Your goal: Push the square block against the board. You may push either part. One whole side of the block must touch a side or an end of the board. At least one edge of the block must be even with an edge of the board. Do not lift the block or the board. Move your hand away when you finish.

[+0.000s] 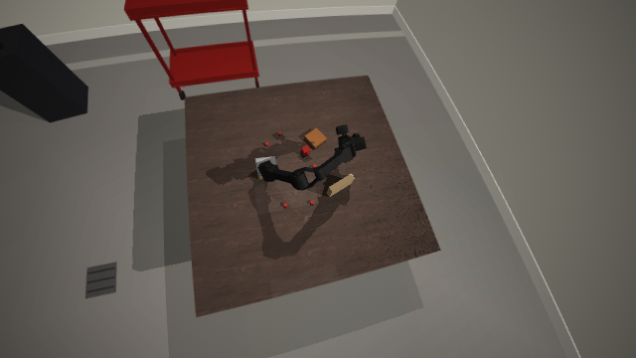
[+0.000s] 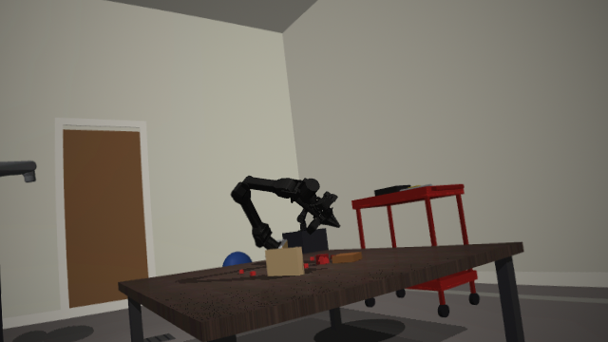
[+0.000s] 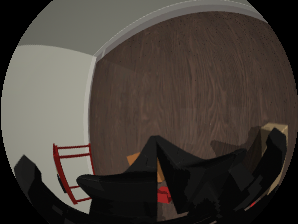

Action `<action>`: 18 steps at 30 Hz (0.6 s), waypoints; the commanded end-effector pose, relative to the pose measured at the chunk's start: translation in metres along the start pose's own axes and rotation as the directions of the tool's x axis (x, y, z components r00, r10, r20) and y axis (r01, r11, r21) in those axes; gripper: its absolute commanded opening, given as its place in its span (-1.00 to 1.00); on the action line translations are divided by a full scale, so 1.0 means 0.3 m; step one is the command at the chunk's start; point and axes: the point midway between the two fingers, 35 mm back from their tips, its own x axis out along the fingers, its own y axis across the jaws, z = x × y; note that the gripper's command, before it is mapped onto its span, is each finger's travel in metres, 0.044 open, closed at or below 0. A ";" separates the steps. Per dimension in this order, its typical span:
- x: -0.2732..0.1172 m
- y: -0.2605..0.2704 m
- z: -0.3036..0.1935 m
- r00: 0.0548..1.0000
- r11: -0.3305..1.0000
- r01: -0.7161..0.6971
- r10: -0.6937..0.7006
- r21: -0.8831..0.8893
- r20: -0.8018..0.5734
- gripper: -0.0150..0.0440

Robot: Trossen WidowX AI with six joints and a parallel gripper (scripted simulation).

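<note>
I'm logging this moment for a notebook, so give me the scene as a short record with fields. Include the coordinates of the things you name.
surface: dark wooden table [image 1: 224, 278] [image 2: 404, 266] [image 3: 190, 75]
block: orange block [image 1: 315, 138] [image 2: 347, 257] [image 3: 133, 159], lying flat
board: tan board [image 1: 341, 185] [image 2: 285, 261] [image 3: 274, 128], standing on edge
block and board: apart, no side touching
nearest to block: red cube [image 1: 305, 150] [image 2: 322, 259] [image 3: 163, 195]
gripper [image 1: 363, 143] [image 2: 338, 225] [image 3: 154, 139]: shut, holding nothing, above the table
task state: block and board not yet joined
</note>
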 end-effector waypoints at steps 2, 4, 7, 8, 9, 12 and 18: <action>-0.042 -0.089 0.014 0.995 0.981 0.102 -0.097 0.164 -0.036 -0.49; -0.059 -0.120 0.017 0.990 0.966 0.139 -0.131 0.219 -0.051 -0.49; -0.088 -0.166 0.020 0.981 0.934 0.195 -0.181 0.300 -0.072 -0.49; -0.098 -0.182 0.021 0.977 0.921 0.213 -0.198 0.326 -0.080 -0.49; -0.108 -0.197 0.021 0.973 0.907 0.231 -0.214 0.352 -0.088 -0.49; -0.140 -0.243 0.022 0.958 0.860 0.285 -0.263 0.424 -0.111 -0.49; -0.211 -0.333 0.017 0.920 0.738 0.384 -0.358 0.555 -0.160 -0.49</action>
